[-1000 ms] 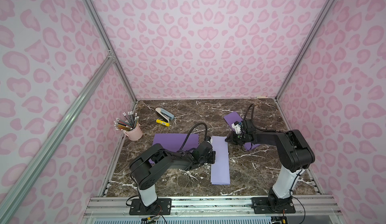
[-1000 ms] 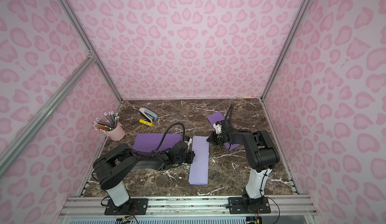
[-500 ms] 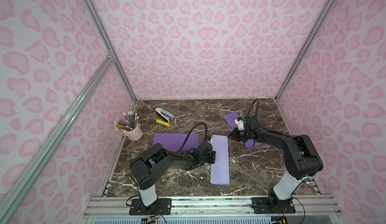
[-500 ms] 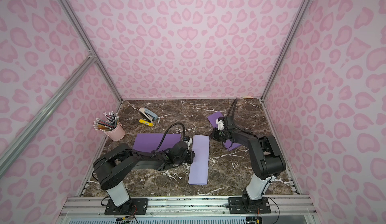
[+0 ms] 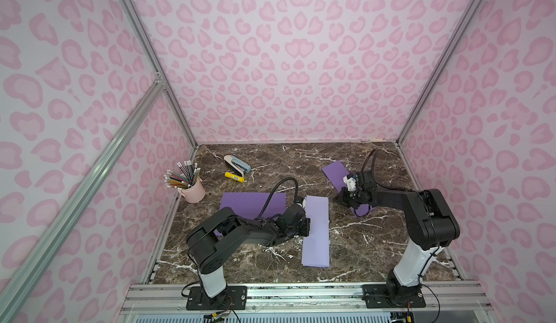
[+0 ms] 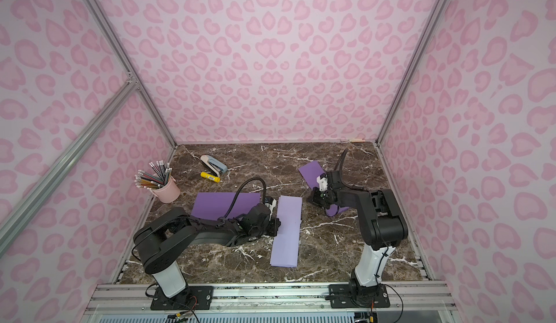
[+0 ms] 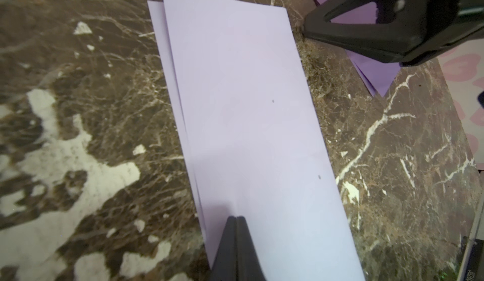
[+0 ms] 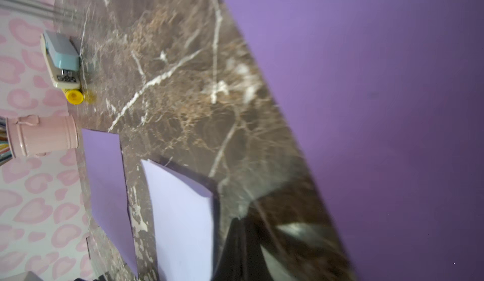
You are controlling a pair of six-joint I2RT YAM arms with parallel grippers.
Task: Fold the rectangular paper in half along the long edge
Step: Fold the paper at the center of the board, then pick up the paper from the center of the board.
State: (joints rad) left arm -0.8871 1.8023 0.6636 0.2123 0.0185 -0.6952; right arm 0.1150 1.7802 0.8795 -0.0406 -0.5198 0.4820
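The pale lilac paper (image 5: 316, 231) (image 6: 285, 231) lies folded lengthwise into a narrow strip on the marble table. Its two layers are slightly offset along one long edge in the left wrist view (image 7: 248, 122). My left gripper (image 5: 306, 226) (image 7: 236, 217) is shut, and its tips rest on top of the strip near its left long edge. My right gripper (image 5: 336, 199) (image 6: 312, 199) (image 8: 239, 218) is shut and empty. It sits low over the table just right of the strip's far end, apart from it, and over a darker purple sheet (image 5: 337, 171).
A second dark purple sheet (image 5: 252, 202) lies left of the strip, partly under my left arm. A pink cup of pencils (image 5: 194, 189), a stapler (image 5: 237, 163) and a yellow tube (image 5: 234, 177) stand at the far left. Patterned walls enclose the table.
My right gripper drew back toward the far right, then came down again beside the strip's far end. The left gripper has stayed on the paper.
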